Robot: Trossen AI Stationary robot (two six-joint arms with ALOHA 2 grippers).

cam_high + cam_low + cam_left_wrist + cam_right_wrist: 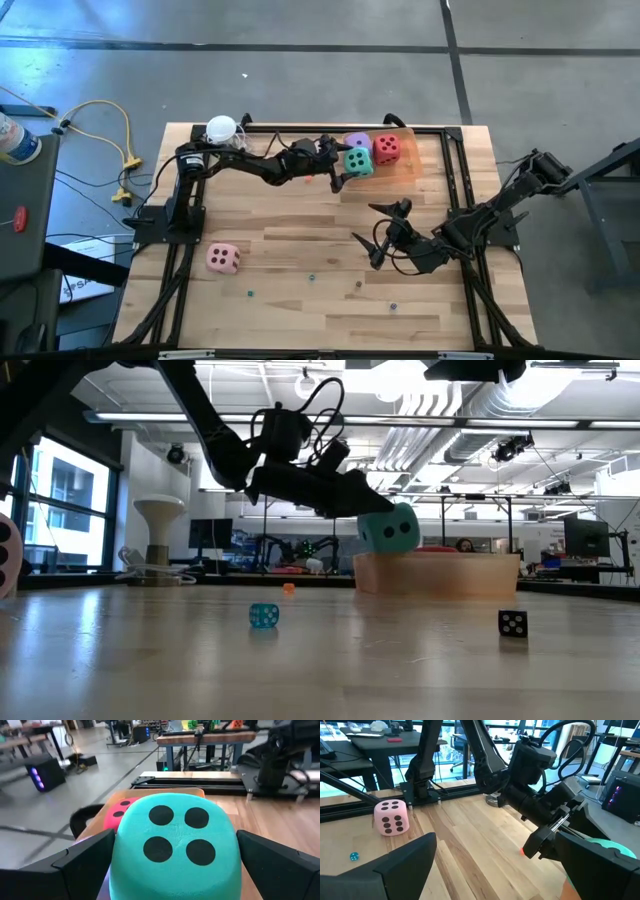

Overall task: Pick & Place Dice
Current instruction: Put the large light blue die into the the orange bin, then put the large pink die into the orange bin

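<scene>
The teal die (358,161) hangs between the fingers of my left gripper (348,166), over the near left part of the tan tray (405,167). In the low view the teal die (390,528) is tilted and wholly above the tray's rim (440,560). The purple die (357,141) and the red die (387,149) lie in the tray. The pink die (223,258) rests on the table at the near left. My right gripper (375,233) stands open above the table's middle right, with nothing between its fingers. My left gripper has the teal die between its two wide-set fingers, whose inner faces meet two opposite sides of the die (120,857). The fingers (85,862) come in level from the table's left. The die is clear of the tray, tilted, its four-pip face (177,835) up.
Tiny beads lie scattered on the near half of the table, among them a teal one (263,615) and a black one (512,623). Black frame rails (455,180) run along the table's sides. A white round thing (221,128) stands at the far left corner.
</scene>
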